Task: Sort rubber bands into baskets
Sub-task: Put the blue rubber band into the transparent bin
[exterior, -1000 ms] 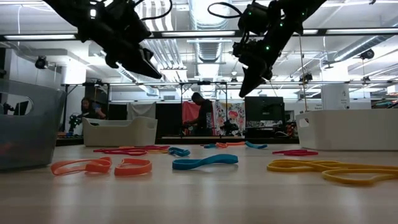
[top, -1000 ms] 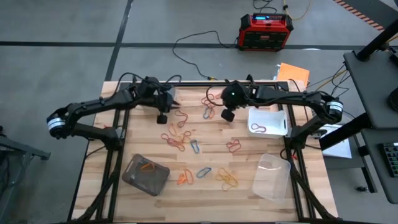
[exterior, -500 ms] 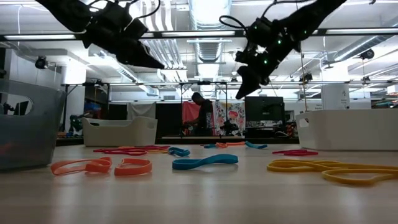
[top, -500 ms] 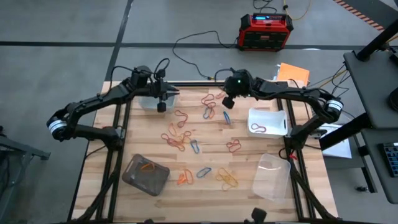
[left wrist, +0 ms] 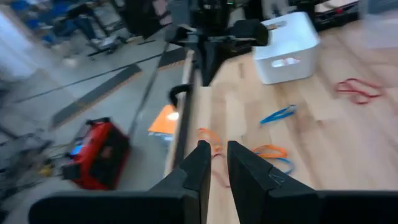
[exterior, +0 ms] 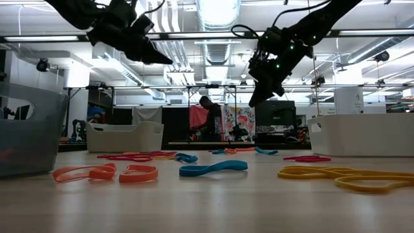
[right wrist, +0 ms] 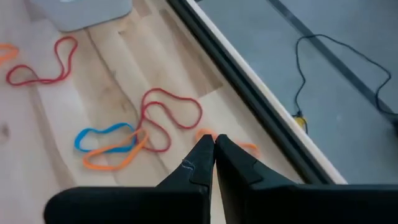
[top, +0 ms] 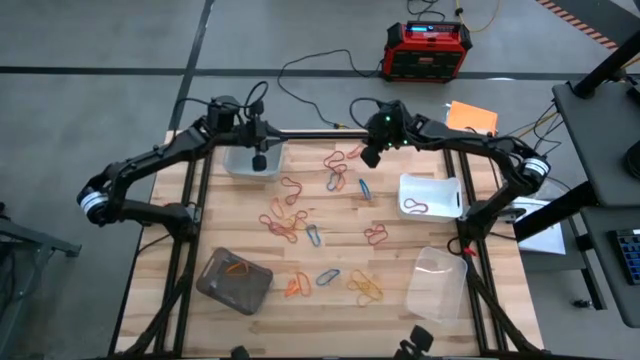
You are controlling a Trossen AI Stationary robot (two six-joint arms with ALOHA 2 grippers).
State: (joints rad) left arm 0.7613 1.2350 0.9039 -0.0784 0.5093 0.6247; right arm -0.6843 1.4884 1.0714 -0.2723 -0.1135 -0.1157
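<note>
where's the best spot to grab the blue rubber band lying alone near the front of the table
Probably at the middle of the thin blue rubber band, coming straight down from above. It lies flat as a narrow, stretched loop, apart from the orange rubber bands beside it, so closing across its narrow width should catch both strands.

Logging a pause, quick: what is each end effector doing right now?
Left end effector: nearly closed, a narrow gap, nothing visibly held, above the far clear basket.
Right end effector: closed, empty.

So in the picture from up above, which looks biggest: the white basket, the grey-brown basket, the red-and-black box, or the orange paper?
Largest to smallest in the high view:
1. red-and-black box, though it sits on the floor below the table
2. grey-brown basket
3. white basket, close to the grey-brown one, so that order is unsure
4. orange paper
</note>
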